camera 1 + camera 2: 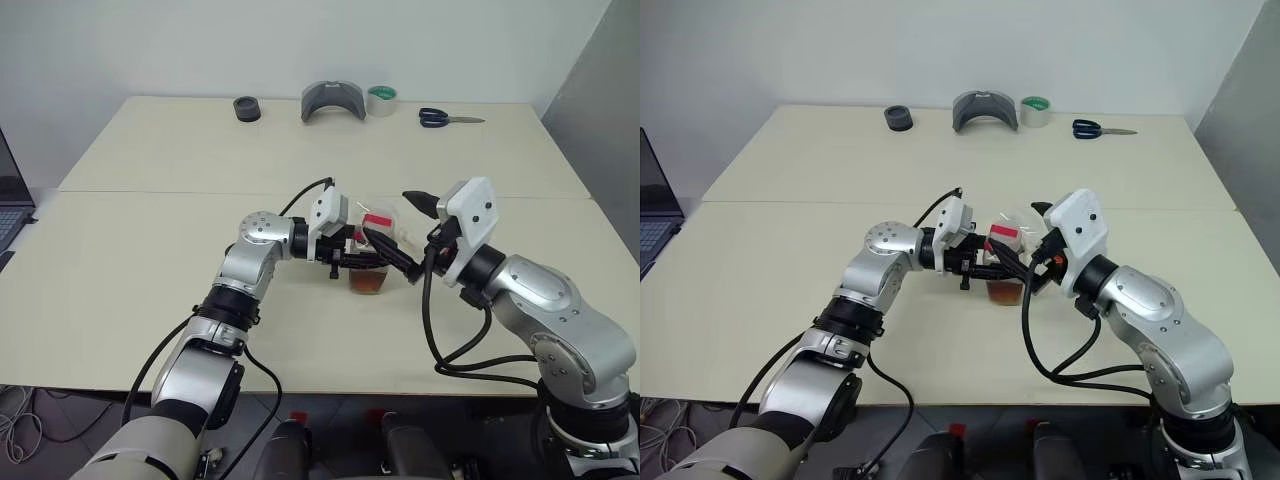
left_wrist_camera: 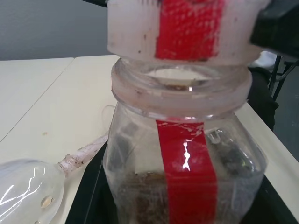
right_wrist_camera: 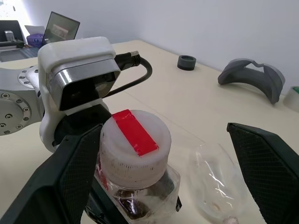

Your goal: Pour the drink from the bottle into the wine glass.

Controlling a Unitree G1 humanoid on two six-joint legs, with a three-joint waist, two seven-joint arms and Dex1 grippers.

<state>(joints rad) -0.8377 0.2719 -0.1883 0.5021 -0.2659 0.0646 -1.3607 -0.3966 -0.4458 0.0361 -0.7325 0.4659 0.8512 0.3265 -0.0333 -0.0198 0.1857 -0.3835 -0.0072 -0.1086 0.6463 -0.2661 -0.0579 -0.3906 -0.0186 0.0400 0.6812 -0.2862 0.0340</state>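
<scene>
The bottle (image 1: 368, 262) is held upright above the table, clear with a red strip and a white cap (image 3: 135, 151) carrying red tape. A little reddish-brown drink (image 1: 1003, 291) sits at its bottom. My left gripper (image 1: 345, 258) is shut on the bottle's body from the left. My right gripper (image 3: 161, 135) is open, with one finger on each side of the cap, and I cannot tell if either touches it. The wine glass (image 3: 215, 175) sits just beyond the bottle and seems to lie on its side, bowl (image 2: 28, 189) low on the table.
Along the far edge of the table are a black round piece (image 1: 247, 108), a grey curved object (image 1: 333, 100), a tape roll (image 1: 381, 100) and scissors (image 1: 445, 118). A laptop (image 1: 10, 205) sits at the left edge.
</scene>
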